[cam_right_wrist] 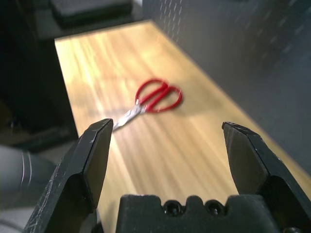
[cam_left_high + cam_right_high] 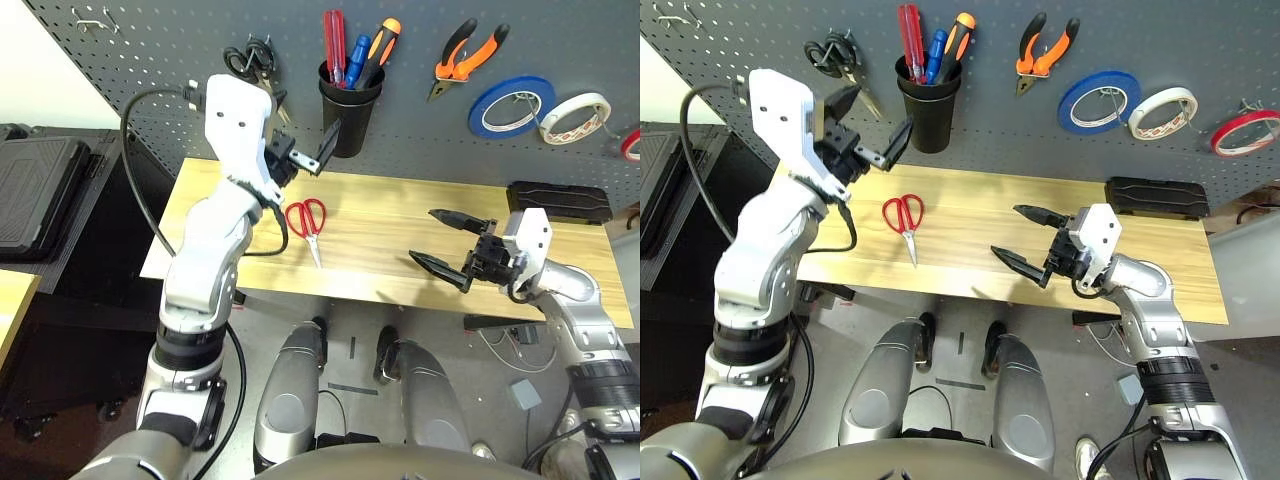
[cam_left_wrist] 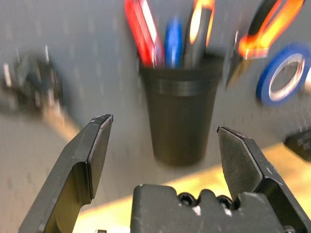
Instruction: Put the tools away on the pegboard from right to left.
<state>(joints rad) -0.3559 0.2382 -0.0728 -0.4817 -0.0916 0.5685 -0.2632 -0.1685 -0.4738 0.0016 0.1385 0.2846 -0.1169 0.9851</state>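
Pegboard (image 2: 760,30) spans the rear of the scene, behind the table (image 2: 970,250).

Left section of the pegboard: black scissors (image 2: 837,55) hang from a hook.

Left gripper (image 2: 868,125) is raised above the left rear part of the table, in front of the pegboard. Its fingers (image 3: 92,155) stand wide apart and hold nothing. In the left wrist view the black cup (image 3: 181,116) lies in line with the gap between them, at a distance; no contact.

Red scissors (image 2: 904,218) lie flat on the table, left of centre, handles toward the pegboard and blades toward the near edge. They are the one task tool not on the pegboard. Neither gripper touches them.

The cup is mounted on the pegboard above the table. It holds the red screwdriver (image 2: 910,38), a blue-handled tool (image 2: 935,52) and an orange-and-black one (image 2: 958,35).

Pliers (image 2: 1042,52) hang right of the cup, jaws down.

Right gripper (image 2: 1025,240) sits well above the table, right of centre, pointing toward the red scissors. Its fingers (image 1: 92,165) are spread wide and empty, well apart from the scissors.

Blue tape (image 2: 1098,102) and white tape (image 2: 1162,112) hang right of the pliers.

Black case (image 2: 1155,197), possibly a box, lies at the right rear of the table.

Red tape (image 2: 1246,132) hangs at the far right of the pegboard.
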